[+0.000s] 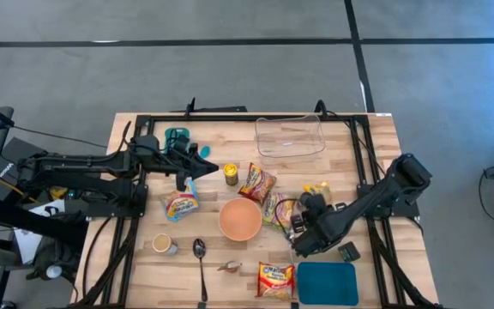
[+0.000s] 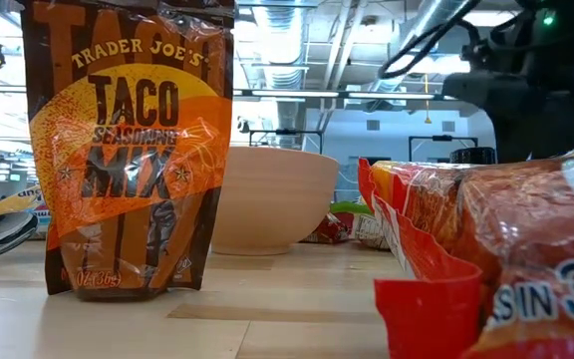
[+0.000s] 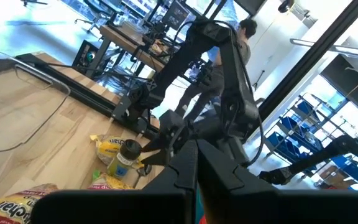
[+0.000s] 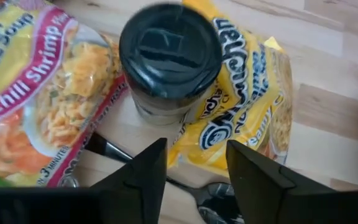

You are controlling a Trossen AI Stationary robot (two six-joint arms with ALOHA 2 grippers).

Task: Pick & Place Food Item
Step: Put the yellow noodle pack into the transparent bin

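One dark-lidded jar [image 4: 169, 59] is the prize: it stands upright at the table's right side, its base half on a yellow ramen packet [image 4: 244, 99], a chili shrimp noodle soup packet [image 4: 39, 93] just beside it. Right gripper [image 4: 194, 168] hovers above, fingers [image 4: 138, 171] parted with nothing between them, the jar sitting just ahead of the gap. To my eye this is the approach to the pick. Doing it well means centring the gap on the lid before coming down, keeping the fingertips clear of both wrappers, and closing on the jar's body below the lid; catch the crinkly ramen packet and the jar may tip. A black spoon [image 4: 185, 186] lies under the fingers, so don't go too low.

Further out sit the orange bowl [image 1: 240, 219] mid-table, the clear plastic tub [image 1: 290, 136] at the far edge and a blue lid [image 1: 326, 283] near the front. Left gripper [image 1: 202, 166] waits over the table's left half, fingers closed and holding nothing.
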